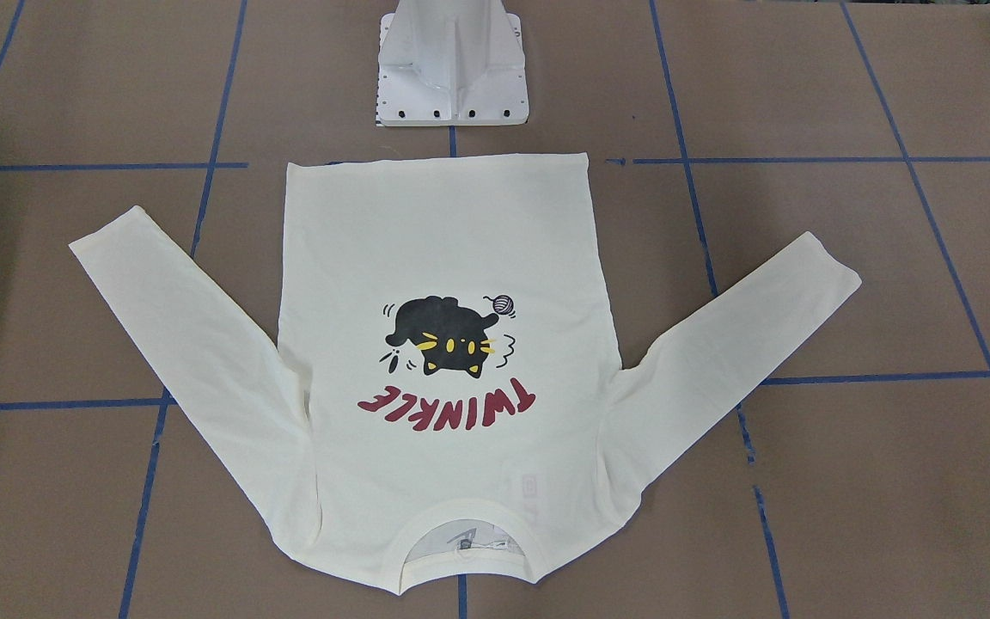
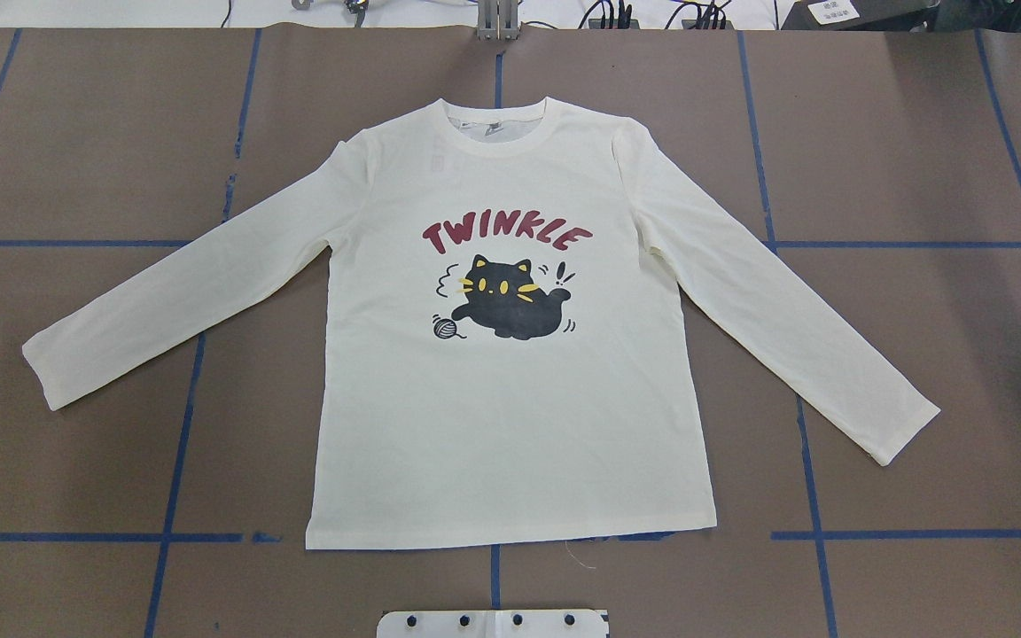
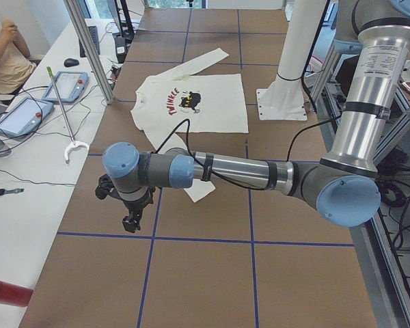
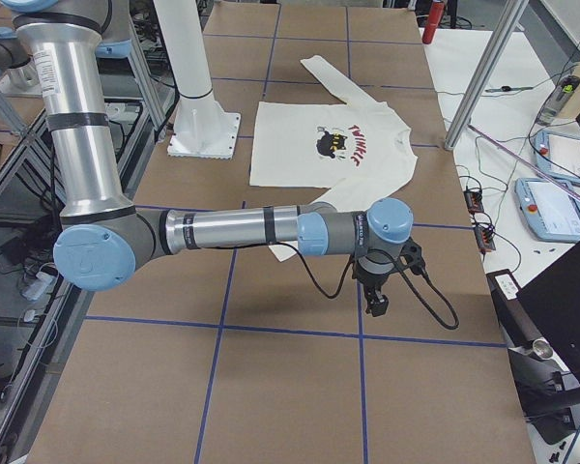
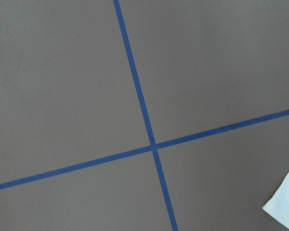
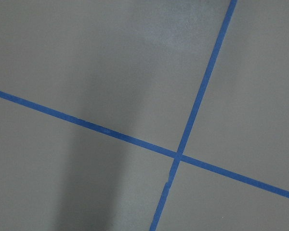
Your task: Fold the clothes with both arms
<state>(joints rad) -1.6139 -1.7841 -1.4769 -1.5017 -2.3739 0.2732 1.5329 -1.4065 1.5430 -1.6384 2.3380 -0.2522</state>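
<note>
Clock set on the overhead view, 12 at the collar.

Starting off-frame past 9 o'clock with the left gripper [image 3: 132,219]: hangs fingers-down over bare table [image 2: 76,133], nothing visibly in it. Impossible to tell from the side view whether spread or pressed together. Catches in its wrist view a tape cross [image 5: 153,146] and, at 4 o'clock of that frame, a corner of the left cuff [image 5: 285,204].

Next, the shirt [image 2: 510,416]: lies flat, print up, mid-table, long axis 12 to 6, hem at 6 toward the white base block [image 2: 493,623]. Left sleeve [image 2: 183,292] out toward 8 o'clock, right sleeve [image 2: 785,310] toward 4, both straight and splayed off the body.

Last, past 3 o'clock and also off-frame, the right gripper [image 4: 377,300]: hangs over table, apart from the cloth. Again cannot tell whether spread or closed. Shows only bare board and crossing tape in its wrist view, no cloth.

Judging by that: left side a shade nearer its cuff. Each cuff inward and toward the robot, about 4 o'clock from the left gripper, about 8 from the right. Nothing folded yet.
</note>
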